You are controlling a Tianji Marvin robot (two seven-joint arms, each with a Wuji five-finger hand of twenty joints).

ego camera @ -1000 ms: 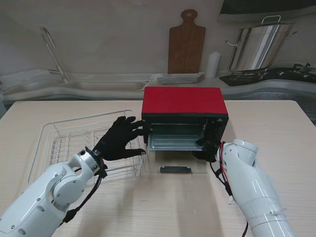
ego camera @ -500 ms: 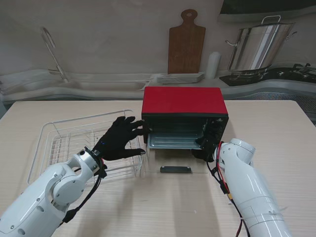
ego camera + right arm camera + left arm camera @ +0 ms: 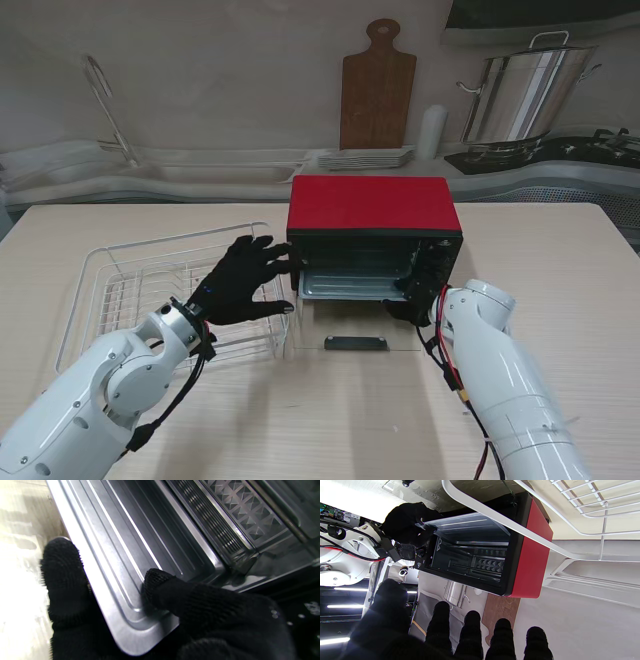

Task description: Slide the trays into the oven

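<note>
While right hand (image 3: 155,620) is clamped on tray (image 3: 350,287) corner and left hand (image 3: 243,282) spread, empty, tray may jam in oven (image 3: 373,222) w/ uneven push.

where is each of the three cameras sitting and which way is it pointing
Stand view: above the shoulders, looking down at the table; both arms, left hand by the red oven, right hand at its opening.
Left wrist view: along spread fingers toward the oven's open front; the right hand shows too.
Right wrist view: close on the tray, pinched at its corner by thumb and finger.
Shared: all three show the oven's inside and the right hand.
</note>
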